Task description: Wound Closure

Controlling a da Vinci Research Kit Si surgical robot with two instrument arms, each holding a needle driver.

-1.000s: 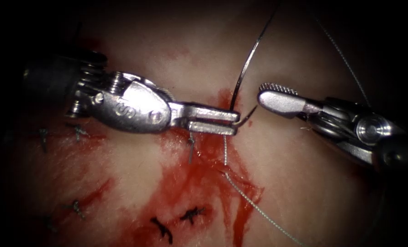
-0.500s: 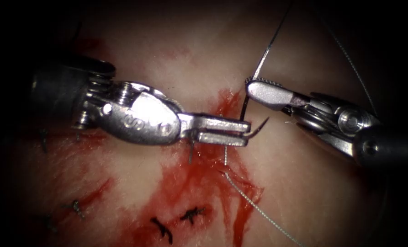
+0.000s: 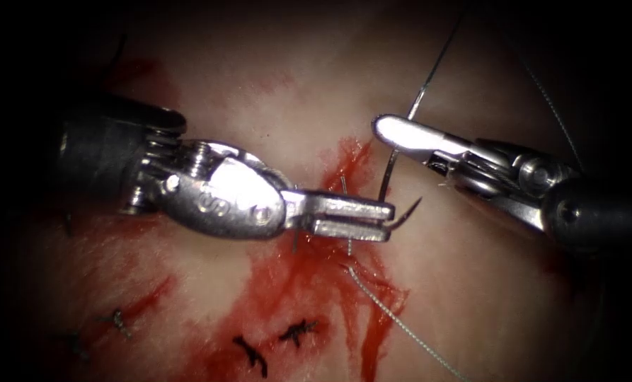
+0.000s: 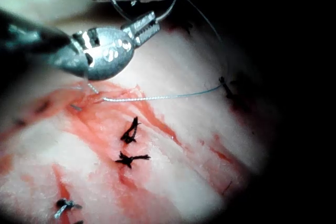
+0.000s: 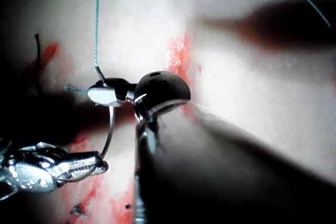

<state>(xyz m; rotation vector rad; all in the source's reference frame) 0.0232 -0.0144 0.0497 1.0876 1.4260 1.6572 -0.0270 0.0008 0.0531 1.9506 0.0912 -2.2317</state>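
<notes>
The tissue [image 3: 471, 297] spreads across the endoscope view, smeared with red fluid [image 3: 308, 283] around the cut [image 3: 351, 177] near its middle. Several dark knotted stitches [image 3: 298, 331] already sit in it below and to the left, so part of the closure looks done, while the stretch of cut under the tools carries no finished knot that I can see and seems left to close. The left hand [image 3: 383, 221] reaches in from the left and has its jaws shut on the needle [image 3: 393, 166] close to the pointed end, the tip [image 3: 413, 209] jutting out just to the right of the cut and clear of the tissue. The right hand [image 3: 386, 129] comes in from the right; its jaws look closed on the upper part of the needle's curve, near the tail, both hands thus holding it in the air above the wound. The thread [image 3: 400, 325] comes out of the tissue at the cut and runs down to the right; another strand [image 3: 436, 67] climbs away from the needle's tail.
</notes>
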